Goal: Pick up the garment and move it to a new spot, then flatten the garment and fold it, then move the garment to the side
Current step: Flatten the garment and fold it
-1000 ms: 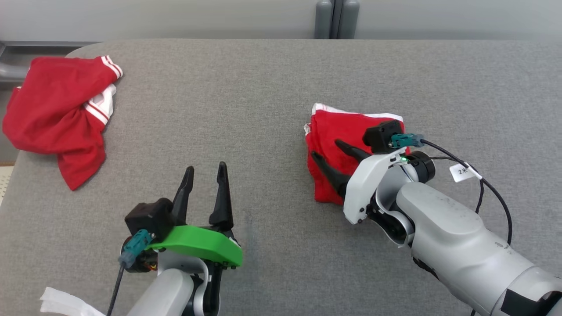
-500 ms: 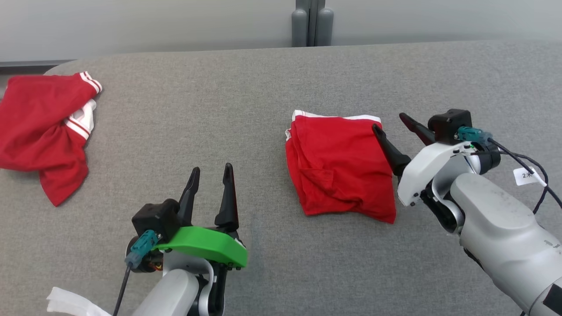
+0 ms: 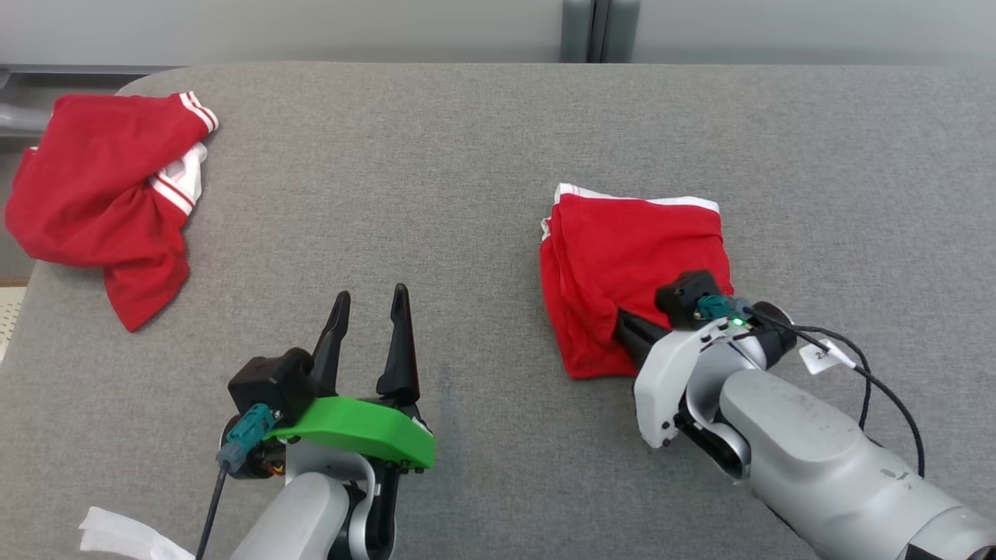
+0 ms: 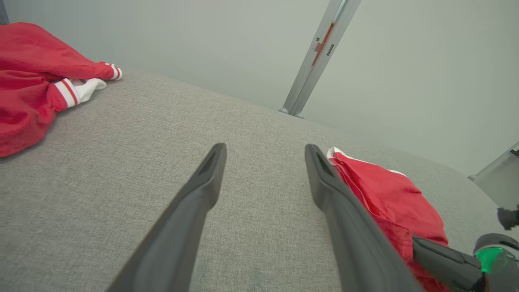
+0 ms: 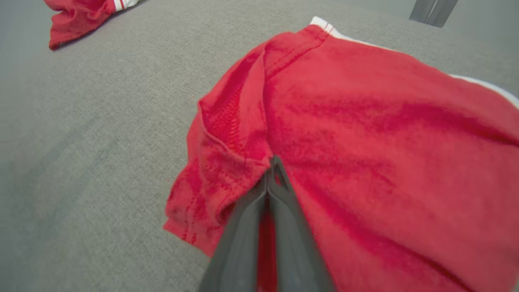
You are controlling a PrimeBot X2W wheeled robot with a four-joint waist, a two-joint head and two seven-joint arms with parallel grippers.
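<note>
With the right gripper point(image 5: 272, 164) clenched on the lower edge of the folded garment point(image 3: 634, 241), centre-right of the head view, and the left gripper point(image 3: 370, 297) gaping empty, moving it aside likely needs a gentle drag.

The light is bright, even and soft, with faint shadows under the folded red garment point(image 3: 622, 257). The wrist views bend at the edges; the right gripper point(image 5: 273, 161) looks blurred near the lens.

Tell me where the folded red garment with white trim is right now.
In the head view the folded red garment lies right of centre on the grey fabric surface, its near edge pinched by the right gripper.
</note>
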